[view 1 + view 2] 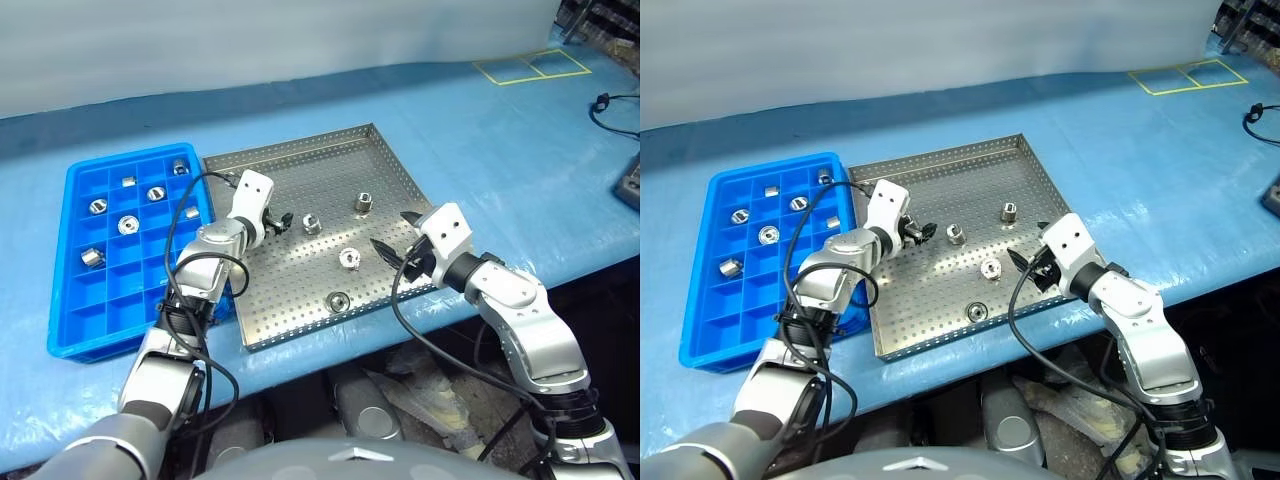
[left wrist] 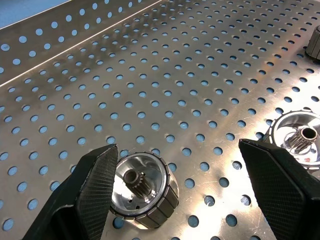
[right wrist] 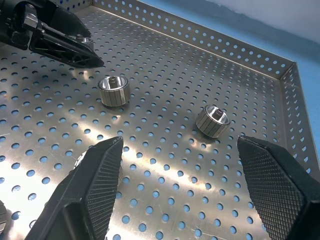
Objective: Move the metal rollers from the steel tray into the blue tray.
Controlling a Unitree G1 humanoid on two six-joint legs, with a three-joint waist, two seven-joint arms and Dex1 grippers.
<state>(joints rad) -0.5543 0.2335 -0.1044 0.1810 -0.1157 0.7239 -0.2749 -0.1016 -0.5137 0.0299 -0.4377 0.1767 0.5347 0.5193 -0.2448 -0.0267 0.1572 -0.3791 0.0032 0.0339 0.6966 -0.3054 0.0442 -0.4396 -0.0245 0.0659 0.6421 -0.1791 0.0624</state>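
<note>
The steel tray [image 1: 300, 160] lies mid-table with several metal rollers on its perforated floor. My left gripper [image 1: 279, 219] hovers low over the tray's left part, open. One roller [image 2: 143, 191] sits just inside one of its fingers [image 2: 90, 195]; this roller [image 1: 311, 224] is apart from both pads. Another roller [image 2: 299, 139] lies by the other finger. My right gripper [image 1: 393, 234] is open over the tray's right part, facing two rollers [image 3: 114, 91] [image 3: 212, 121]. The blue tray [image 1: 70, 290] at the left holds several rollers [image 1: 128, 224] in its compartments.
More rollers lie near the tray's front [image 1: 338, 299] and middle [image 1: 348, 257]. The table is covered in blue sheeting. Yellow tape squares [image 1: 533, 66] mark the far right corner, and a black cable [image 1: 612, 105] lies at the right edge. The table's front edge runs just under the steel tray.
</note>
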